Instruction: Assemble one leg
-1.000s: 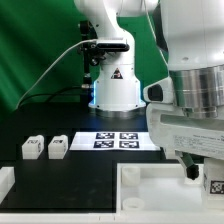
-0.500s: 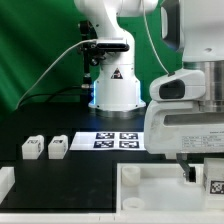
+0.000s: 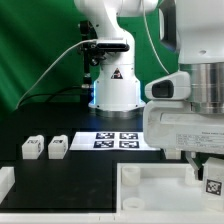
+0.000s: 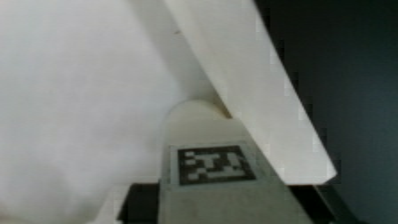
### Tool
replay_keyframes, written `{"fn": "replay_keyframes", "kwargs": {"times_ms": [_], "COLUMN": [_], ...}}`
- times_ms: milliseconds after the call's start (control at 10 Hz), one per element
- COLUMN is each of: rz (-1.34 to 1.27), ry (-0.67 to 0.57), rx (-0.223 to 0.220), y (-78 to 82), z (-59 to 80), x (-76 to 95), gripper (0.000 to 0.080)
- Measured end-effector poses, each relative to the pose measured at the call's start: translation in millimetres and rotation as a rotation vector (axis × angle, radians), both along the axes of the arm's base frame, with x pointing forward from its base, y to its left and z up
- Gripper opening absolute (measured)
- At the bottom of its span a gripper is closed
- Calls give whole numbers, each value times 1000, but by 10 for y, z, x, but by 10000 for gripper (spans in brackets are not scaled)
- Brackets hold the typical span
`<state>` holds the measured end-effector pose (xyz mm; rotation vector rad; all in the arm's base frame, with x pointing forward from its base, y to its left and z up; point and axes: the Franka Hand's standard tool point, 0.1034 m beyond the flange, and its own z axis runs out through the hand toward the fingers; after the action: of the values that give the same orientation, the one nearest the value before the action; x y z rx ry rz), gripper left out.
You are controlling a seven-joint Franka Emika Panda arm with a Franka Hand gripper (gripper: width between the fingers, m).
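Exterior view: the tool (image 3: 205, 172) grips a leg (image 3: 213, 185) at far right. Light, stiff, smooth plastic; flat sides suit clamping.

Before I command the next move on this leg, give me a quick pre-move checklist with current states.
1. Leg in the claw: a tagged leg sits right below it in the exterior view; the wrist view shows a tagged leg close up. Actual grip: ok.
2. Leg over the large white square part: ok.
3. Leg seated or screwed into the part: cannot tell.
4. Spare legs parked apart on the exterior view's left: ok.
5. Marker board unobstructed: ok.
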<state>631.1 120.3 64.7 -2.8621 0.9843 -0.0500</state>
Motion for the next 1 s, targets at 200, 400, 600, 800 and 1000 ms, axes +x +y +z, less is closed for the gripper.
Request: {"fn": "replay_keyframes", "kwargs": {"times_ms": [200,400,600,800,1000], "rz": [-331,-742,-1100,-1342,-1319], "ry": [41,108,180,217,212], "rx": [38,80,135,156,149], "y": [-10,38,47,64,85], "z": [-11,-16,-29,-33,-37], "x": [8,12,39,38,28], "gripper": [297,296,296,296,296]}}
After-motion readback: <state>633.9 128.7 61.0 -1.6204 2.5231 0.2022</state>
